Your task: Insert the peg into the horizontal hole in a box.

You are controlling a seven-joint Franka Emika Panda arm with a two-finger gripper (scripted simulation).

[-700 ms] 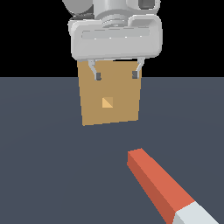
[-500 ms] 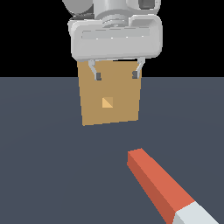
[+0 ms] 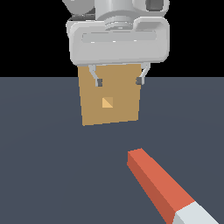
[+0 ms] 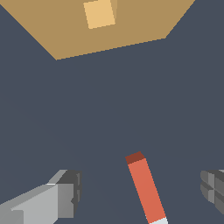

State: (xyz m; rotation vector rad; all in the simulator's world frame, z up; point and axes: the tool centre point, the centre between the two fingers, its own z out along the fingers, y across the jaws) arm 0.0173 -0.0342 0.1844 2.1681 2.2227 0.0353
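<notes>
Exterior view: gripper [image 3: 118, 81] hangs above the floor [image 3: 43, 166], fingers spread apart, holding nothing. Peg [image 3: 164, 192] lies flat on the floor, well apart from the box [image 3: 127, 109], orange-red end nearest it. Hole [image 3: 107, 103] sits below centre in the box's face, unoccupied.

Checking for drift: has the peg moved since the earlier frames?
No. The peg lies in the same spot on the floor, at the same offset from the box in the exterior view.
</notes>
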